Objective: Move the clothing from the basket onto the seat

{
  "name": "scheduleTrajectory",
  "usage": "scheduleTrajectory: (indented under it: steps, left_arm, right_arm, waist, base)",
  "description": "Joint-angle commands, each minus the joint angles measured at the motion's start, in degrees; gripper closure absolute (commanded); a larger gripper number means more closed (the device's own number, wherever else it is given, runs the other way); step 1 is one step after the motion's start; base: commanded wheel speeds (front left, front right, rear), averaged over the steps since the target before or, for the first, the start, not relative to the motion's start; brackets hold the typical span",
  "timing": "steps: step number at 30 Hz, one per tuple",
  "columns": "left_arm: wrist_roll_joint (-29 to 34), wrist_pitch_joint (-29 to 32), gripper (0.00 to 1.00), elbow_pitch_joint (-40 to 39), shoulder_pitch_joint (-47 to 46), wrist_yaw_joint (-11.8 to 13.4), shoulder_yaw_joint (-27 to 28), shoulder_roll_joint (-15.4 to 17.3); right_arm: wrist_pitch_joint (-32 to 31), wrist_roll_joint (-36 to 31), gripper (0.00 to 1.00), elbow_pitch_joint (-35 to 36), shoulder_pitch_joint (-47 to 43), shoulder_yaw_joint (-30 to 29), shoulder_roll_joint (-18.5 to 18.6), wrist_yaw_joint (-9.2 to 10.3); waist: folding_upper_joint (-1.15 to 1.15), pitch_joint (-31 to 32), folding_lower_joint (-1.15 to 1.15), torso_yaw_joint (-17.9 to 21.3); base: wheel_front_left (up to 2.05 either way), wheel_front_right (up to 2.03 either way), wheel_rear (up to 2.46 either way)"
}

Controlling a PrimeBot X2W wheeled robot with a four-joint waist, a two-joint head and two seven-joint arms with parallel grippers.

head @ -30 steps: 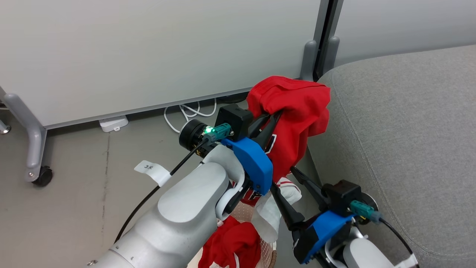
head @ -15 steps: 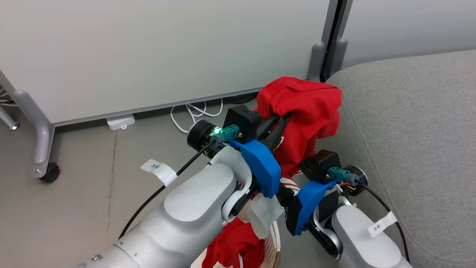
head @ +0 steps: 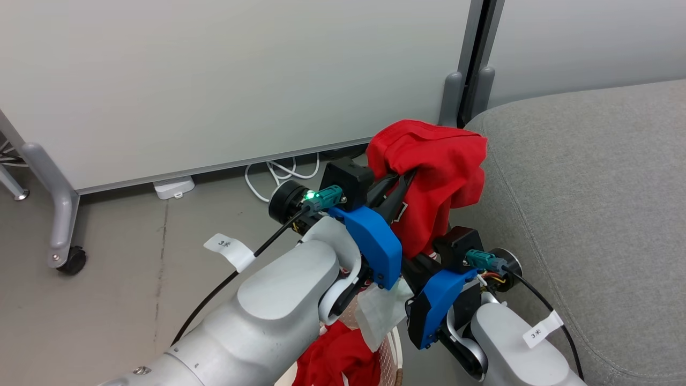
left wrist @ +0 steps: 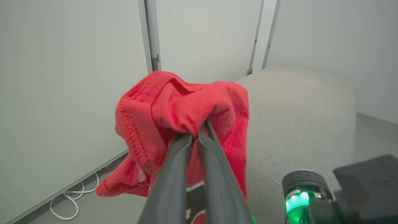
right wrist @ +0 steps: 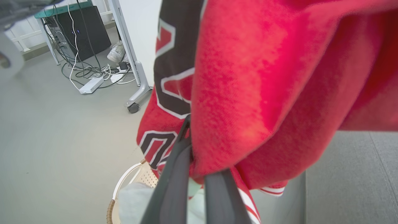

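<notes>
- Above the basket (right wrist: 146, 175), at 12 o'clock, left gripper (left wrist: 197, 132) fingers clamp the raised jersey (head: 434, 161).
- Right gripper (right wrist: 196, 146) fingers pinch its lower fold.
- Seat (head: 589, 187) lies at 3 o'clock.

- The jersey (head: 434, 161) hangs from the left end effector (head: 404, 179), above the basket (right wrist: 122, 180) and just left of the seat (head: 589, 187).
- The right end effector (right wrist: 199, 130) sits lower, under the jersey, between basket and seat.
- The other garment (head: 337, 359) lies in the basket, beneath the left arm.
- A partition panel (head: 214, 80) stands behind, with cables (head: 278, 171) on the floor (head: 134, 268) at its foot.
</notes>
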State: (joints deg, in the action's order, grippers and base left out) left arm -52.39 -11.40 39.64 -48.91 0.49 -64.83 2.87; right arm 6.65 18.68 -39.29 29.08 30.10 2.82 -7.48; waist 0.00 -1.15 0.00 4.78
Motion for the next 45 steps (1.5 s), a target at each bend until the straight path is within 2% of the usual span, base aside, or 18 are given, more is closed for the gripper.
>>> scheduleTrajectory:
  steps: [1,2,3,4,5,6,13,18,21,29,33,39,45]
  left_arm:
    - [-0.6,-0.6,1.00,0.3,-1.2,0.3,-0.2,0.0]
    - [-0.8,-0.6,1.00,0.4,-1.2,0.3,-0.4,0.0]
    - [-1.0,-0.7,0.89,0.5,-1.2,0.4,-0.6,0.0]
    - [-1.1,-0.8,0.61,0.5,-1.3,0.5,-0.7,0.0]
    - [-1.3,-0.9,0.24,0.6,-1.3,0.5,-0.9,0.0]
    - [-1.5,-1.0,0.00,0.8,-1.4,0.6,-1.1,0.0]
    - [-2.1,-2.0,0.00,1.8,-1.2,0.9,-1.8,0.1]
    - [-1.9,-3.1,0.00,2.6,0.3,0.9,-0.4,0.3]
    - [-1.4,-3.7,0.00,1.9,1.8,1.3,1.8,1.5]
    - [7.9,-3.8,0.00,-8.8,11.1,3.6,14.0,6.8]
    - [13.4,-3.8,0.00,-14.3,18.2,3.7,20.0,9.0]
    - [20.5,-3.8,0.00,-21.5,28.0,2.4,29.4,10.3]
    - [26.0,-3.8,0.00,-25.3,36.7,0.1,37.0,9.9]
  right_arm:
    - [0.5,0.2,1.00,-0.4,1.0,0.3,0.1,-0.03]
    - [0.6,0.3,1.00,-0.5,1.2,0.3,0.1,-0.03]
    - [0.8,0.4,1.00,-0.6,1.3,0.4,0.1,-0.03]
    - [1.1,0.5,1.00,-0.6,1.3,0.4,0.1,-0.03]
    - [1.1,0.5,1.00,-0.7,1.4,0.4,0.1,-0.03]
    - [1.3,0.5,1.00,-0.8,1.4,0.4,0.1,-0.03]
    - [1.9,0.3,1.00,-1.1,1.8,-0.2,0.1,-0.03]
    - [2.3,-0.3,1.00,-1.0,1.8,-1.2,0.1,-0.03]
    - [2.7,-1.0,1.00,-0.5,1.5,-2.5,0.1,-0.03]
    - [2.5,-4.0,1.00,3.0,-0.9,-6.3,0.1,-0.03]
    - [1.6,-5.4,1.00,5.8,-2.4,-8.3,0.1,-0.03]
    - [-0.4,-7.3,1.00,10.7,-4.7,-10.9,0.1,-0.03]
    - [-2.4,-8.4,1.00,15.6,-7.2,-12.6,0.1,-0.03]
  waist:
    - [0.00,0.2,0.00,0.2]
    - [0.00,0.2,0.00,0.2]
    - [0.00,0.3,0.00,0.3]
    - [0.00,0.3,0.00,0.3]
    - [0.00,0.4,0.00,0.3]
    - [0.00,0.4,0.00,0.3]
    - [0.00,0.5,0.00,0.3]
    - [0.00,0.5,0.00,0.1]
    - [0.00,0.2,0.00,-0.3]
    - [0.00,-0.6,0.00,-1.0]
    - [0.00,-0.8,0.00,-0.9]
    - [0.00,-1.3,0.00,-0.3]
    - [0.00,-1.6,0.00,0.5]
  base:
    - [0.00,0.00,0.00]
    - [0.00,0.00,0.00]
    - [0.00,0.00,0.00]
    - [0.00,0.00,0.00]
    - [0.00,0.00,0.00]
    - [0.00,0.00,0.00]
    - [0.00,0.00,0.00]
    - [0.00,0.00,0.00]
    - [0.00,0.00,0.00]
    - [0.00,0.00,0.00]
    - [0.00,0.00,0.00]
    - [0.00,0.00,0.00]
    - [0.00,0.00,0.00]
